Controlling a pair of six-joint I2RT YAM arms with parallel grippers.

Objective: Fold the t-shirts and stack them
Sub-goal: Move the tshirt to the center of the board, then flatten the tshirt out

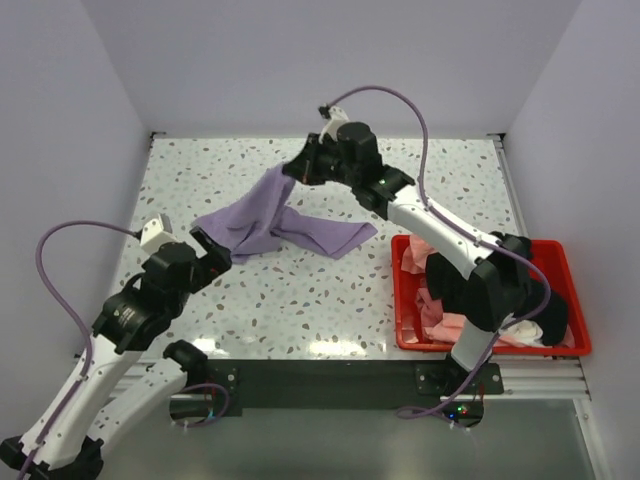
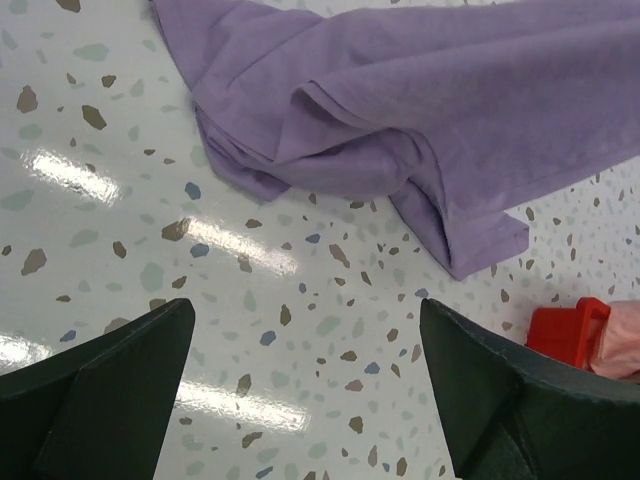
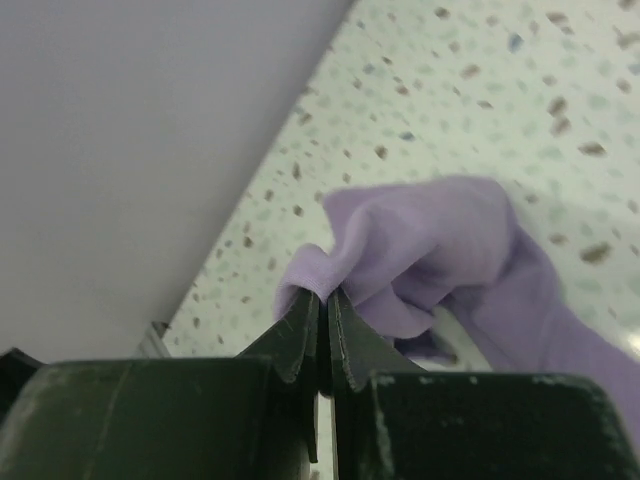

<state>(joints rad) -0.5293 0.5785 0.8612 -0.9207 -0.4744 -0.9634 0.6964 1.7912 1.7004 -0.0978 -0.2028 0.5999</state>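
Barely begun: R end effector [image 3: 322, 300] clamps lavender t-shirt [image 1: 300, 228], unfolded; L end effector [image 2: 305, 312] open, empty, tee just ahead.

Bare speckled counter [image 1: 300, 300] lies open between the left tool [image 2: 305, 325] and the crumpled purple shirt [image 1: 300, 230], and along the near edge. On the right, the red bin [image 1: 490, 348] and the right arm [image 1: 440, 228] above it block passage.
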